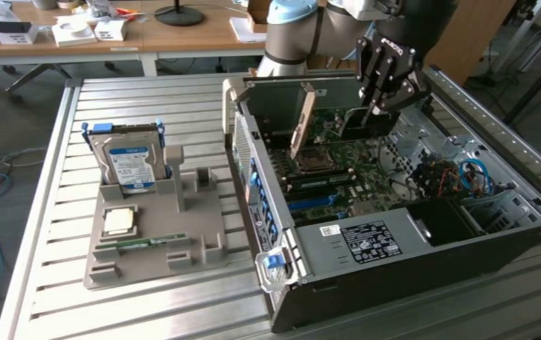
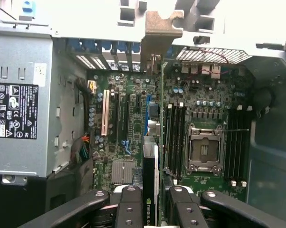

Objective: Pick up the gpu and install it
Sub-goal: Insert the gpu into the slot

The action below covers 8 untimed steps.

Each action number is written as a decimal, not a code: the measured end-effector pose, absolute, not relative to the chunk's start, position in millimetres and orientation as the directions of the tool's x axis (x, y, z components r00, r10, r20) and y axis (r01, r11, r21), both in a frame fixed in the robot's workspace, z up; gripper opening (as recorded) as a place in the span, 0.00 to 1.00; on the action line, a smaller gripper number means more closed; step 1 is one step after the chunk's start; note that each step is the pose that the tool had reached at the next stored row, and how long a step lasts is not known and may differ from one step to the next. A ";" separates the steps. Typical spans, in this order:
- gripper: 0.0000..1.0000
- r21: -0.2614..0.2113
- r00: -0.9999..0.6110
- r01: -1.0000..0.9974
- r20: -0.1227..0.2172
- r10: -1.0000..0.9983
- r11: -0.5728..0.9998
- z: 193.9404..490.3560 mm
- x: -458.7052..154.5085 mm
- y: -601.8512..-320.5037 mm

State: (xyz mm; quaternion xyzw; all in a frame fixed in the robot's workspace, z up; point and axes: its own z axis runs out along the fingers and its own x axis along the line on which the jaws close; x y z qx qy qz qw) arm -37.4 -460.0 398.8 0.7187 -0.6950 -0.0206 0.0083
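While the gripper hangs over the open computer case, its jaws are clenched on the gpu, with one finger on each flat side of the card. From the wrist the gpu is seen edge-on. A narrow black edge with a green logo runs straight in between the two dark fingers, which sit close against it on both sides. From the jaws the card reaches away toward the case's rear wall and ends in a tan metal bracket. It sits above the motherboard, with the white and black expansion slots on one side of it. The memory slots and the CPU socket are on the other side. In the exterior view the tan-brown part of the card stands nearly upright, leaning slightly, a little to the exterior view's left of the gripper. It is inside the case walls, just above the CPU socket. I cannot tell whether its lower edge touches the motherboard or is held clear of it. The power supply fills the near corner of the case, well apart from the card. Outside the case, to the exterior view's left, a grey fixture sits on the slatted table. The hard drive stands upright in the fixture's far end. A small green memory stick lies low near its front.
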 end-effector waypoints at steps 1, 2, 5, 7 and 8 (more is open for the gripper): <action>0.26 0.040 0.033 -0.999 -0.018 -0.999 -0.034 398.0 -36.1 -460.0; 0.26 0.041 0.033 -0.999 -0.018 -0.999 -0.034 397.3 -34.3 -460.0; 0.26 0.040 0.033 -0.999 -0.019 -0.999 -0.034 395.6 -30.1 -460.1; 0.26 0.040 0.033 -0.999 -0.019 -0.999 -0.034 392.7 -30.0 -460.1; 0.26 0.040 0.033 -0.999 -0.019 -0.999 -0.034 390.9 -29.9 -460.0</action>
